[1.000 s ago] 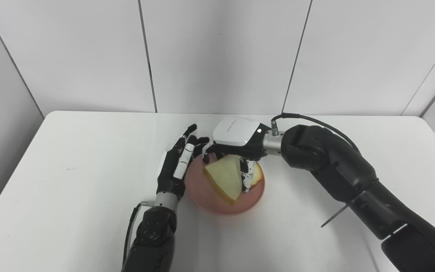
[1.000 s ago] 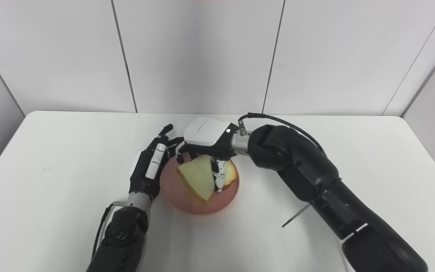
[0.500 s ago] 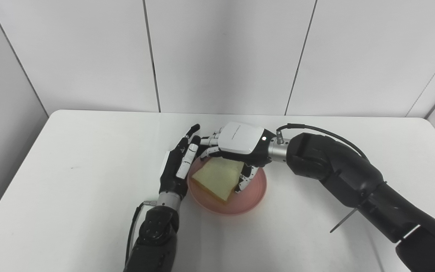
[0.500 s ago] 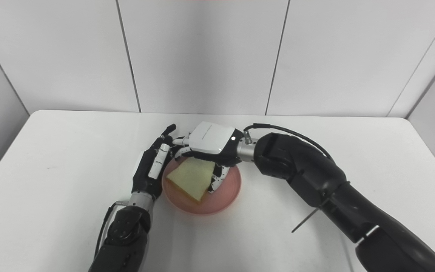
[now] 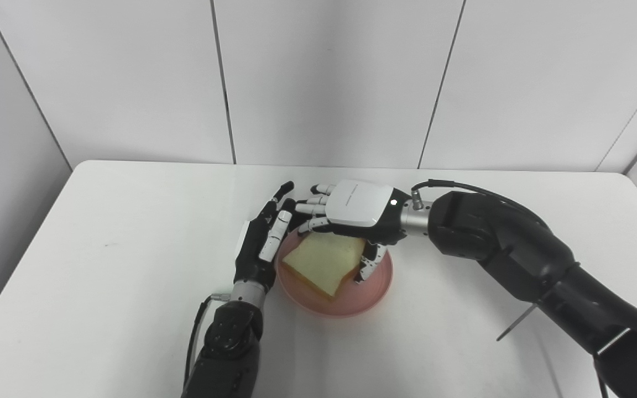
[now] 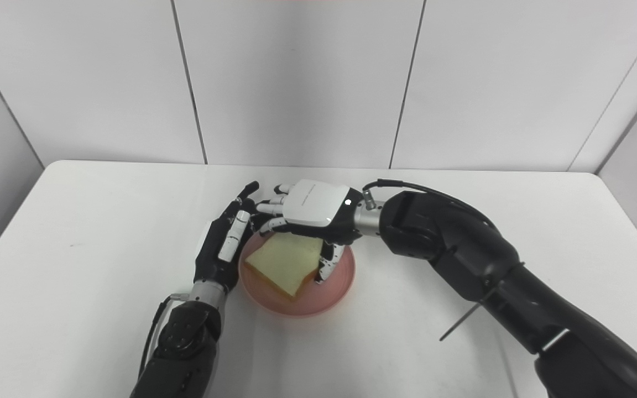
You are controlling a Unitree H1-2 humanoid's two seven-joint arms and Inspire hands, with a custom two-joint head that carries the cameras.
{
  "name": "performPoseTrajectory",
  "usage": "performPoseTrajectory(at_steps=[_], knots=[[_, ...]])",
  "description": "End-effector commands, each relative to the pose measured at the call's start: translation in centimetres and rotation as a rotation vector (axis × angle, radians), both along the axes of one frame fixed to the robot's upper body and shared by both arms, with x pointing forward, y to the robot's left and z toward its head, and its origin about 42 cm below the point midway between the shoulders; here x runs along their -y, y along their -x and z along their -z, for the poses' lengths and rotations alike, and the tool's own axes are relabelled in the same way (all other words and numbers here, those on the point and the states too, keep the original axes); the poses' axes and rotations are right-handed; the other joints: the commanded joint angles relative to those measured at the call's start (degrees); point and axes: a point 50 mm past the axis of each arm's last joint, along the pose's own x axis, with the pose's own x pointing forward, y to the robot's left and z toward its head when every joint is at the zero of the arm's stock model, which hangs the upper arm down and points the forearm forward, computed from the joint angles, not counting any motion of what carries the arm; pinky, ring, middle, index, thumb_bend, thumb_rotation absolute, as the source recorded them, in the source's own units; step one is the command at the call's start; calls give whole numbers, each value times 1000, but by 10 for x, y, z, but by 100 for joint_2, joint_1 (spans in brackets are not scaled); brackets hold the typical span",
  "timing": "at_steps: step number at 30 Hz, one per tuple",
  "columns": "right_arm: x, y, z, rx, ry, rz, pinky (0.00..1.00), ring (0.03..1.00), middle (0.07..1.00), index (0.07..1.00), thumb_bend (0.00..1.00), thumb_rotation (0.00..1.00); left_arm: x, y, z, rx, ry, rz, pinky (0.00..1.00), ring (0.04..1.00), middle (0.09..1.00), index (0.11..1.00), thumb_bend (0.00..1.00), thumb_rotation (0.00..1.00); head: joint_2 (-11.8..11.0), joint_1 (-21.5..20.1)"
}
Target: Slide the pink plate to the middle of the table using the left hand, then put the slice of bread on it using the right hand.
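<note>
Resting mid-desk [image 5: 103,221], the pink plate [image 5: 374,293] is flanked by the left hand [image 5: 260,243], fingers extended, empty. Right hand [image 5: 351,213]: fingers spread, thumb beside the bread slice [image 5: 321,262], now released flat. Risk: withdrawing thumb may drag the slice. A second ago it was held tilted.

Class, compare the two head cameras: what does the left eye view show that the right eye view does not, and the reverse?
Only the left eye view: more of the left wall. Only the right eye view: more bare table at the far right corner. Both: the slice of bread lying on the plate, the right hand spread above it, and the left hand flat against the plate's left rim.
</note>
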Motion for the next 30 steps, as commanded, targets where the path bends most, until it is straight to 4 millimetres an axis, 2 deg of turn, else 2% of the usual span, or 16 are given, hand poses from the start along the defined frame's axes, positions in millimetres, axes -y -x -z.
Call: performPoseTrajectory(at_steps=[1,2,6,7,8,10,12,13,14,17,20,22,24,25,26,30], knots=[[2,-2,-45,47,-86,-22,990,1000,1000,827,1000,317,-5,19,36,-119,-14,-1,731,690,709,847,785,751,-23,-11],[6,-1,-50,32,-126,-10,949,968,972,775,1000,296,-5,19,36,-120,-13,-2,721,696,716,848,784,763,-25,-16],[25,-9,-56,-82,-407,81,850,895,908,737,1000,264,-7,19,35,-112,-9,0,722,699,718,849,787,776,-27,-52],[30,-13,-50,-130,-489,107,806,876,896,747,1000,275,-8,19,34,-107,-3,-2,729,700,713,849,782,770,-32,-57],[34,-16,-43,-176,-566,130,740,851,881,822,933,307,-9,19,33,-103,1,-6,734,707,704,847,782,762,-36,-62],[39,-18,-26,-234,-668,198,714,840,885,881,879,359,-9,20,30,-96,3,-10,735,714,703,847,783,765,-30,-69],[42,-18,-11,-282,-739,259,752,853,907,935,845,446,-9,21,27,-87,4,-4,750,732,716,848,774,775,-7,-59],[44,-18,-5,-317,-785,281,798,872,917,942,867,492,-8,22,25,-82,7,2,766,744,726,848,782,780,-2,-58],[47,-18,0,-356,-833,294,917,908,928,942,928,534,-8,22,23,-77,7,7,783,759,738,848,790,785,13,-74],[55,-21,13,-442,-981,322,993,942,941,957,996,626,-7,23,20,-67,1,11,795,800,787,844,807,809,0,-150],[62,-25,23,-501,-1143,358,962,938,946,957,1000,684,-6,23,17,-68,-11,-24,814,835,837,836,823,854,-3,-195],[64,-23,29,-533,-1247,405,895,929,945,951,1000,729,-6,23,16,-61,-26,-52,856,859,862,828,833,883,1,-212],[64,-19,34,-603,-1344,440,897,939,956,963,1000,749,-7,23,14,-50,-42,-75,907,893,891,832,843,904,-3,-240],[64,-17,37,-645,-1385,452,966,967,967,984,1000,731,-7,24,13,-45,-50,-86,955,922,916,834,842,917,-3,-240],[65,-13,41,-666,-1418,465,982,974,970,989,1000,731,-8,24,11,-27,-63,-101,971,934,923,834,835,923,-4,-275],[69,0,58,-648,-1482,499,970,987,979,999,1000,761,-13,25,3,9,-92,-141,988,954,919,824,821,946,19,-305]])
